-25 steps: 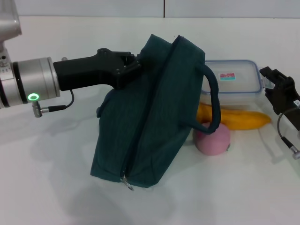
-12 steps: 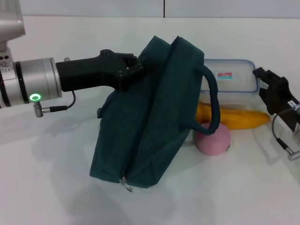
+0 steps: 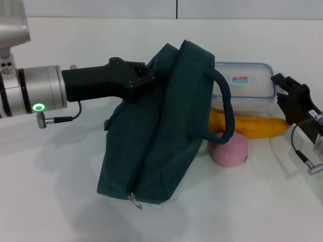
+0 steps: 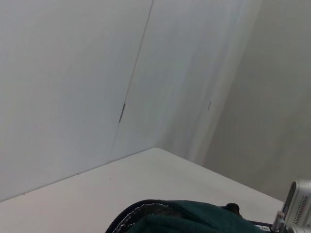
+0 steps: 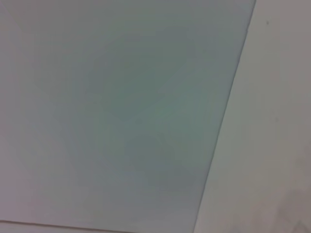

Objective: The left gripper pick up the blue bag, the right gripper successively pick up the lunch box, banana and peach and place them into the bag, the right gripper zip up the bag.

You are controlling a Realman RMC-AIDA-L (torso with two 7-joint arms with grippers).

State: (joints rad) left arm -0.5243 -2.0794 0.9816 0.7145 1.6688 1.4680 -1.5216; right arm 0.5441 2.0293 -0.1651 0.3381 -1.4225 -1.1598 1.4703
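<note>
L gripper (image 3: 148,75), fingers pinched on the blue bag (image 3: 156,126) top edge, has lowered it a bit vs a sec ago; base still on bench (image 3: 50,191). Bag's held, so loading is next. Lunch box (image 3: 245,85), banana (image 3: 252,127), peach (image 3: 229,148) sit just beside the bag. R gripper (image 3: 288,96) has edged in, now near the box's end; fingers' state: part open.

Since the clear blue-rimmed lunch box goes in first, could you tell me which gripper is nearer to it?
Right. The right gripper hovers just beside the lunch box, while the left gripper grips the blue bag on its far side.
</note>
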